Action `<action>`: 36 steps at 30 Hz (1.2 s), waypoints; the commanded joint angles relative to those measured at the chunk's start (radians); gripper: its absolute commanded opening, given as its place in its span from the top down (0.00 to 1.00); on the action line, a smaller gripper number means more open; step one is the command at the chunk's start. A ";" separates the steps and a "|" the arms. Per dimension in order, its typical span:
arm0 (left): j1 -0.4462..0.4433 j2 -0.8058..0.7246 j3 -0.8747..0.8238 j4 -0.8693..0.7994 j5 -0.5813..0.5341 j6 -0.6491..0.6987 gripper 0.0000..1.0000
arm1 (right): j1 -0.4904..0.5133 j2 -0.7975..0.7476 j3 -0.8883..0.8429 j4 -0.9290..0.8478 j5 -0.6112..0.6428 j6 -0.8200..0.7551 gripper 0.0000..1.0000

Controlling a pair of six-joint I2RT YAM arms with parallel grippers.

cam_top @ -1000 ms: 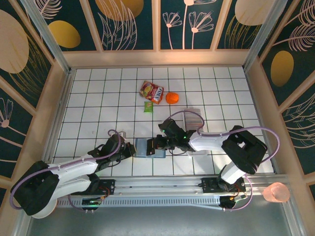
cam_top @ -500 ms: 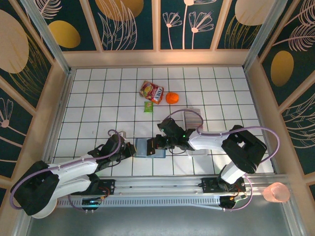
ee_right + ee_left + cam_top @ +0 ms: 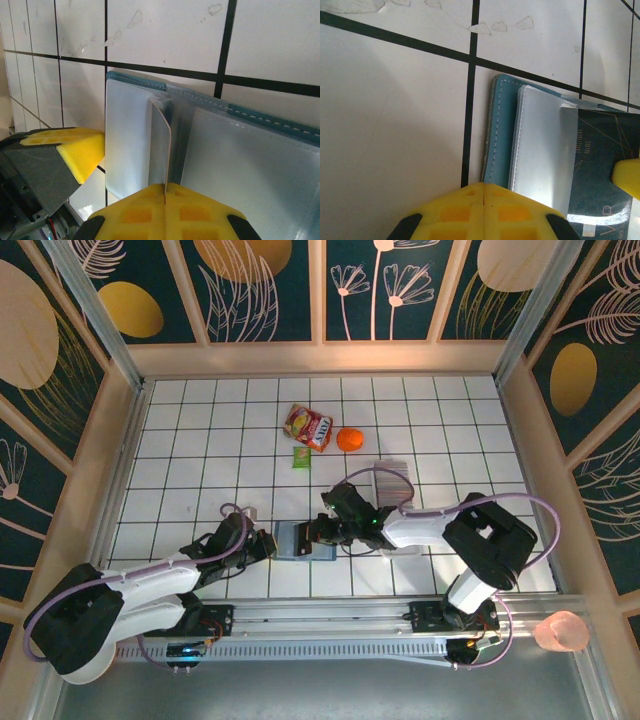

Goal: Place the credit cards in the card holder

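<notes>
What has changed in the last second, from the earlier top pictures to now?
Very little. The right arm swung slightly left at its elbow; the right pincer stays shut on a dark credit card at the card holder. The left pincer stays shut at the holder's left edge. Other items are unmoved.

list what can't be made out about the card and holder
Left wrist view: print on the credit card cut off by the frame edge; left gripper covers near edge of the card holder, pinch unclear.
Right wrist view: card edge-on in right gripper, face unreadable.
Top view: card too small, under the right gripper.
</notes>
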 commanded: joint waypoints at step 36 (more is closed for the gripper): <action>-0.006 -0.038 -0.031 0.024 0.025 -0.018 0.95 | 0.092 0.142 0.187 -0.086 0.040 0.029 0.84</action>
